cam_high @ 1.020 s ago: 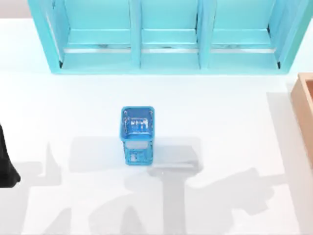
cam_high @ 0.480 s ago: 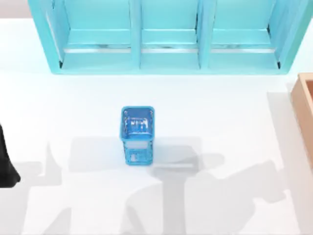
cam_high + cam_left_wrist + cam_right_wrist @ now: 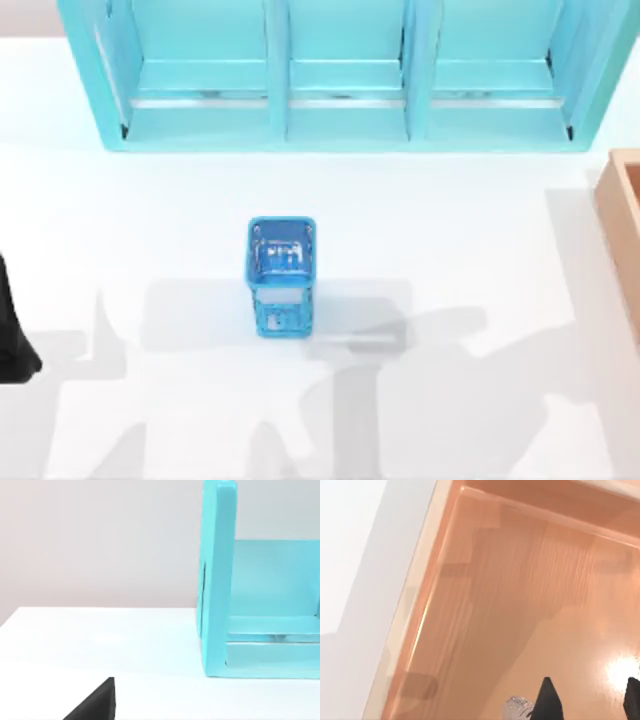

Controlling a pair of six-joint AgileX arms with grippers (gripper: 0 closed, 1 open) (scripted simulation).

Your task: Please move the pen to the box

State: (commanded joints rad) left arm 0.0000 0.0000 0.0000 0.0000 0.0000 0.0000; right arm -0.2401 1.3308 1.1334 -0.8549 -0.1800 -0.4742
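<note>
1. Our right hand (image 3: 590, 700) hangs over the inside of the light orange-tan, wood-coloured box with thick flat walls (image 3: 485, 605); its two dark fingers (image 3: 547, 702) stand apart in the right wrist view.
2. Just beside one of those fingers shows a small silver-grey rounded tip (image 3: 517, 707), low over the box floor; we cannot tell whether it is the pen or whether the fingers touch it.
3. In the top view the box (image 3: 622, 230) sits at the right edge of the white counter (image 3: 450, 250).
4. A small blue mesh cup (image 3: 281, 275) stands upright near the counter's middle, well apart from the box.
5. A big turquoise shelf unit (image 3: 345, 75) lines the far side.
6. Our left arm (image 3: 12, 330) is parked at the counter's left edge; we cannot tell how its hand stands.
</note>
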